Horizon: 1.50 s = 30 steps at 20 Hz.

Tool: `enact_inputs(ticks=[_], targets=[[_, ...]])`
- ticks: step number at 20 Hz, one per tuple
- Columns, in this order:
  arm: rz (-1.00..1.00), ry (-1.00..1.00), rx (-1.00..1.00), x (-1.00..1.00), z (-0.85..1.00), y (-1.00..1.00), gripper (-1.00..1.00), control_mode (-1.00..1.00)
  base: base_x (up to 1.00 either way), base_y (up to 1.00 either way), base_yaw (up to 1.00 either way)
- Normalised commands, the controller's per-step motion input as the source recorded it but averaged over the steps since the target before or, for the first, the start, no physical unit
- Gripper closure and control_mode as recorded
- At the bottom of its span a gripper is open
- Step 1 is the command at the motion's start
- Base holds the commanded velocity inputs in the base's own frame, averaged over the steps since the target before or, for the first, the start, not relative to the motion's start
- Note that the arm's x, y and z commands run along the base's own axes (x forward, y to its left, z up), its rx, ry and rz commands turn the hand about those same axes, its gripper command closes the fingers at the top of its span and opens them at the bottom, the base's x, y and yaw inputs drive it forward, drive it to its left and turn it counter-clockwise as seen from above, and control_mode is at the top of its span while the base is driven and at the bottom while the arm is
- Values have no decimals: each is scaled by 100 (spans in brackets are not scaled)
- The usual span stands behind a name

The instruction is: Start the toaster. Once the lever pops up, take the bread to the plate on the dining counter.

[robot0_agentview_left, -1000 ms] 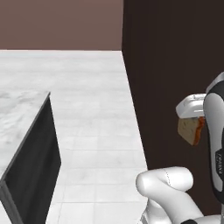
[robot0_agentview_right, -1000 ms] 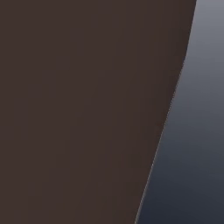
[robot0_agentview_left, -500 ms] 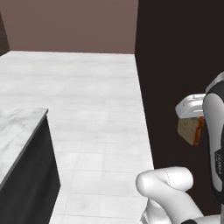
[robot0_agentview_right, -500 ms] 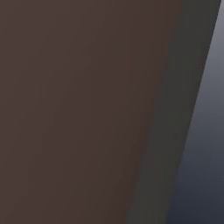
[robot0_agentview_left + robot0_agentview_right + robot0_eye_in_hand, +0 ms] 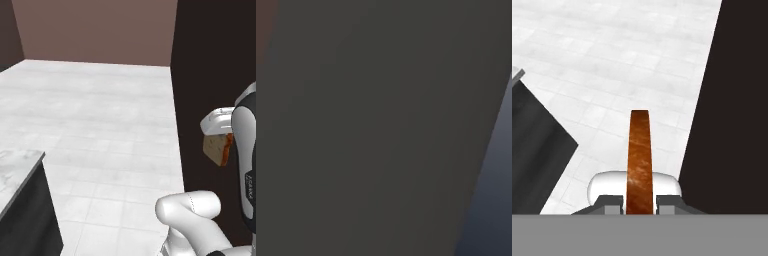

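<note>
The bread [image 5: 640,160] is seen edge-on, pinched between the closed jaws of the gripper [image 5: 640,201]. Left of the bread a dark counter [image 5: 532,150] is seen; right of it, a dark wall [image 5: 732,110].

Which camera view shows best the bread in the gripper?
The left base view: the bread shows its broad tan face under the gripper. The hand view shows it edge-on, a narrow brown strip.

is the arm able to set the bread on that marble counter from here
Probably not yet. The bread hangs in the shut fingers by the dark wall, while the marble counter sits across open floor.
</note>
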Motion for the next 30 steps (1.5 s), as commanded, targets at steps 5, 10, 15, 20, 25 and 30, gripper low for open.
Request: enact_inputs(ticks=[5, 10, 15, 20, 25, 30], targets=[[0, 0, 0, 0, 0, 0, 100, 100, 99, -56, 22], [0, 0, 0, 0, 0, 0, 100, 100, 94, -57, 26], [0, 0, 0, 0, 0, 0, 100, 100, 86, -51, 29], [0, 0, 0, 0, 0, 0, 100, 100, 82, -51, 31], [0, 0, 0, 0, 0, 0, 100, 100, 83, -42, 35], [0, 0, 0, 0, 0, 0, 100, 100, 85, -37, 36]])
